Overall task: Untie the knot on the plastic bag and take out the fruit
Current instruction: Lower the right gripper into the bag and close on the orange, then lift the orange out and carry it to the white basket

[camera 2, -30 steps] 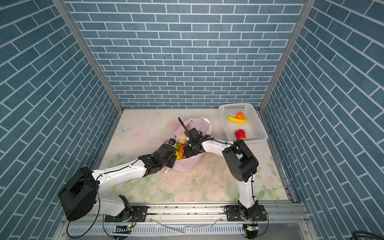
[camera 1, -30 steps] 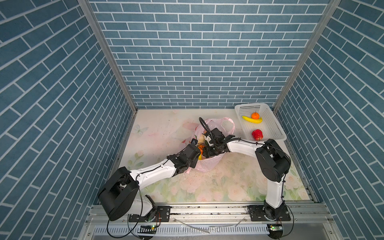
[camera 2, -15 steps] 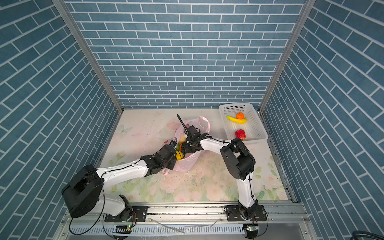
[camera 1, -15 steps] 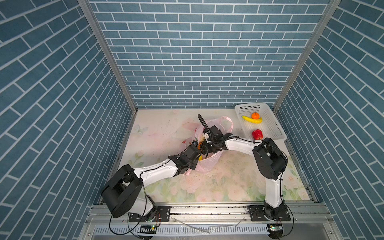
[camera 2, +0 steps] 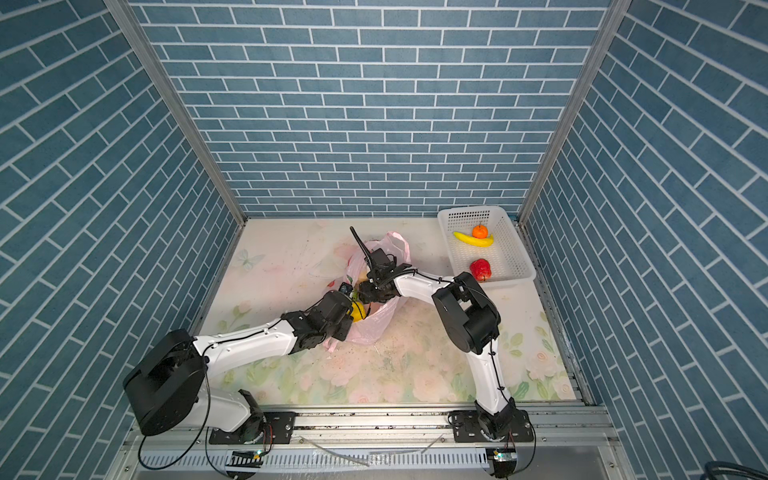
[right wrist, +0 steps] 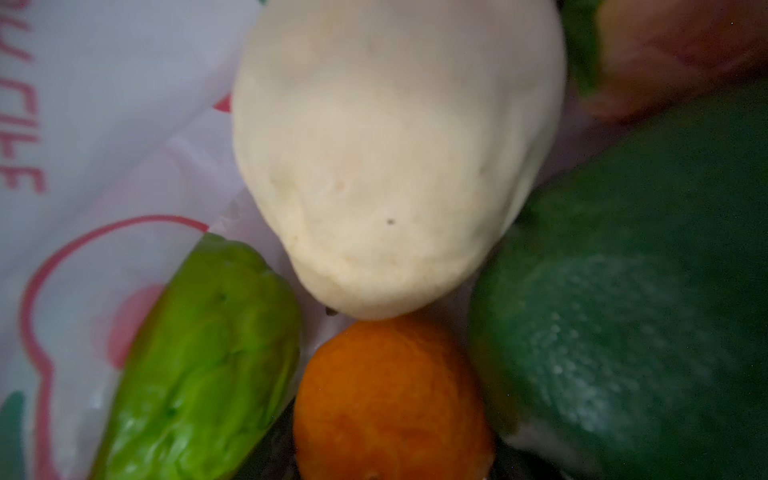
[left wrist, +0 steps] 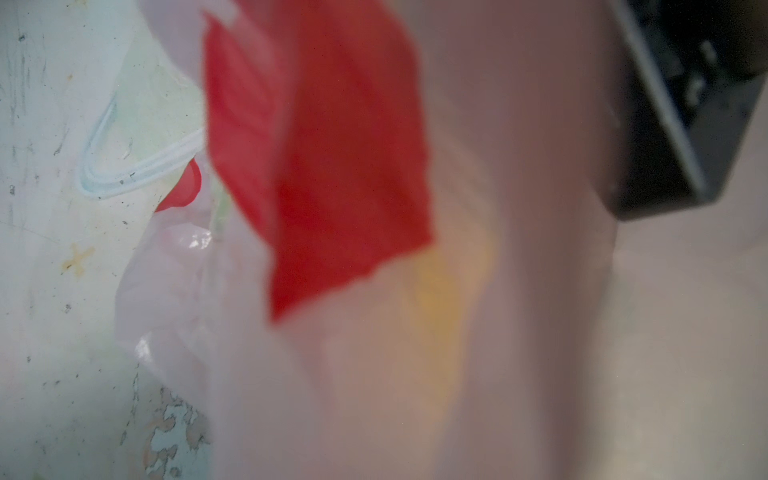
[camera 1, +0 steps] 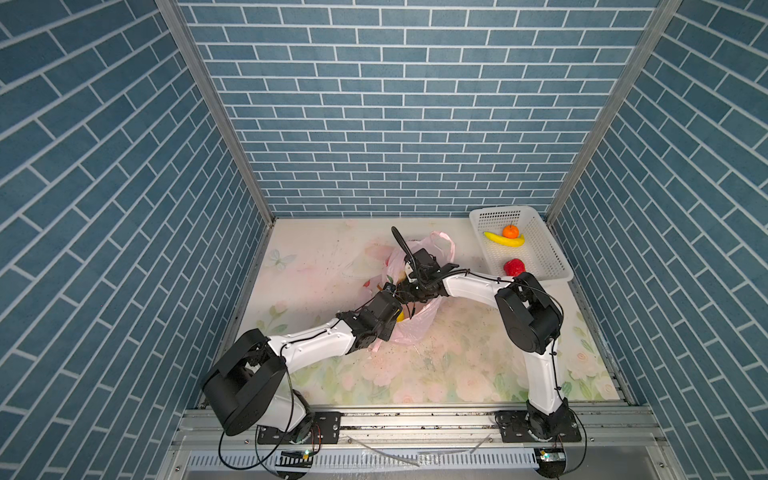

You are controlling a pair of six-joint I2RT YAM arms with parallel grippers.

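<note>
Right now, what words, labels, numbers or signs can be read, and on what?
Red lettering on the plastic bag, right wrist view: sideways, cropped, blurred; unreadable.
Red heart outline printed on the same bag: a sign, no words.
Nothing else legible.

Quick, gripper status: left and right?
Left gripper: closed, seemingly pinching the plastic bag at its rim.
Right gripper: inside the bag above the fruit; open or closed cannot be told.
</note>
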